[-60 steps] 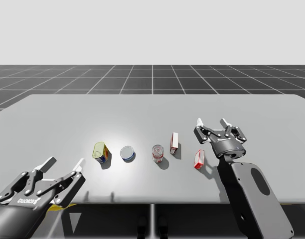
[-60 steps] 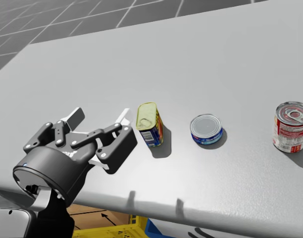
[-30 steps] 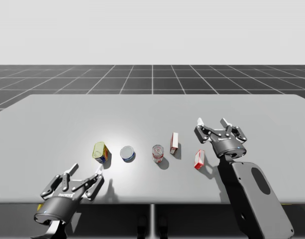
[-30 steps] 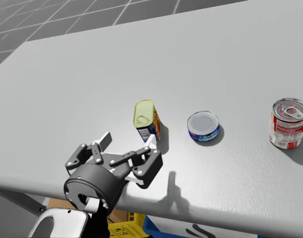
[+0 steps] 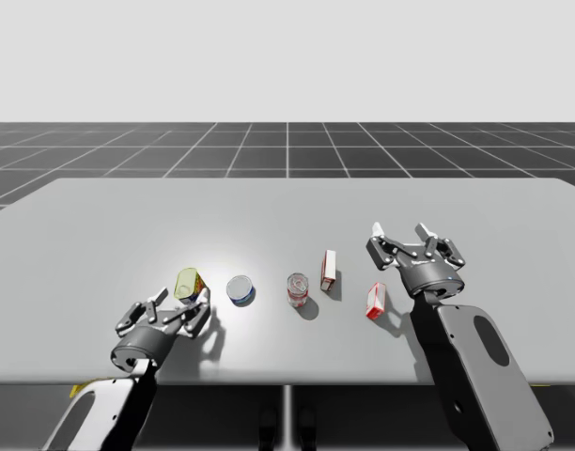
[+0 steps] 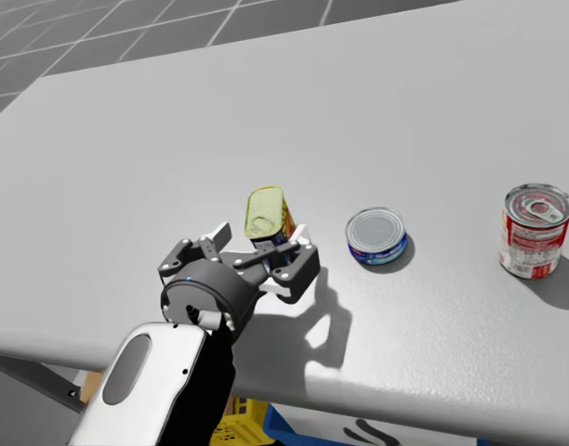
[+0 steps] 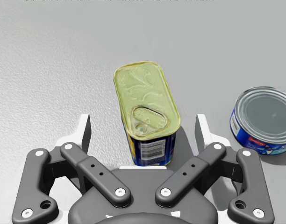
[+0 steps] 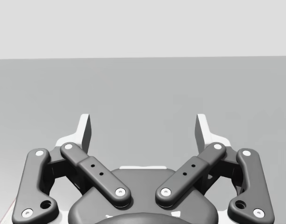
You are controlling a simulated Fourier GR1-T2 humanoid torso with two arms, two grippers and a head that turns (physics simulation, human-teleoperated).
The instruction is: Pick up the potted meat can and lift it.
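The potted meat can (image 5: 188, 284) is a small blue rectangular tin with a yellow-green lid, standing upright on the grey table left of centre. My left gripper (image 5: 182, 303) is open at its near side. In the left wrist view the can (image 7: 146, 112) stands between the two fingers of my left gripper (image 7: 143, 133), with a gap on each side. The head view shows the same can (image 6: 266, 216) and left gripper (image 6: 259, 243) straddling it. My right gripper (image 5: 398, 230) hangs open above the table at the right, and in its own view the right gripper (image 8: 143, 125) holds nothing.
A flat blue round can (image 5: 240, 289) lies just right of the meat can, close to the left gripper's right finger. Further right stand a red-and-white can (image 5: 298, 288) and two small red-and-white boxes (image 5: 329, 269) (image 5: 376, 301). The table's front edge (image 6: 377, 409) runs under my left forearm.
My left arm has come forward and down from the table's front edge, and its open fingers now straddle the meat can. My head has turned slightly. The right arm has not moved.
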